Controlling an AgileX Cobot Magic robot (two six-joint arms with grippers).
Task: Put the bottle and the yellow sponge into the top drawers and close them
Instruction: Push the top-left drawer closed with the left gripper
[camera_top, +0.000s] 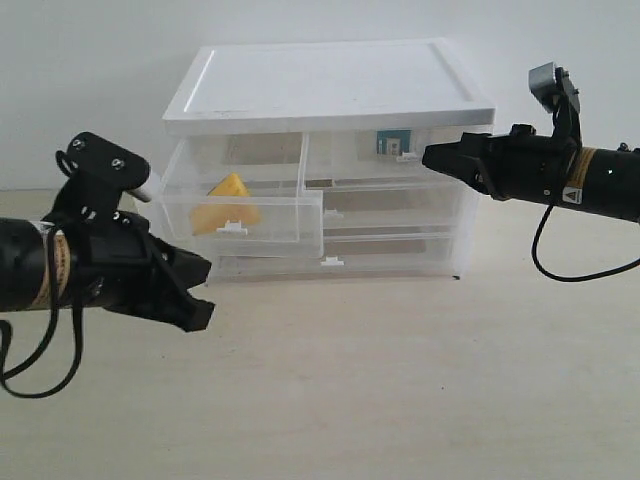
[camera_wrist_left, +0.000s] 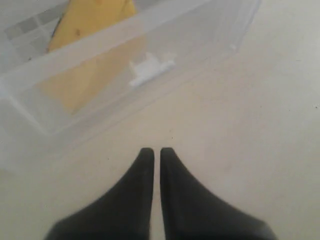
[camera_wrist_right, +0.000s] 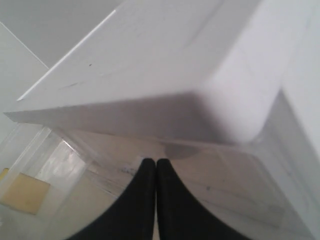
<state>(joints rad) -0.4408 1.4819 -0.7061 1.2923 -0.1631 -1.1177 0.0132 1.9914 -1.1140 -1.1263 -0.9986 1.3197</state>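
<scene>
Bottle (camera_top: 392, 142): only a teal label patch shows through the cloudy front of the top right drawer (camera_top: 345, 158); cap and body not made out. Yellow sponge (camera_top: 228, 203): lower half dimmed behind the wall of the top left drawer (camera_top: 285, 220) (left wrist view crops one end). Left arm (camera_top: 25, 265) and right arm (camera_top: 610, 185) run off the exterior view's side edges. Right wrist view: cabinet lid (camera_wrist_right: 150, 65) blurred.

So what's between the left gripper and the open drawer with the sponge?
Only bare table, seen in the left wrist view: nothing separates the left gripper from the front of the open drawer, the yellow sponge inside.
</scene>
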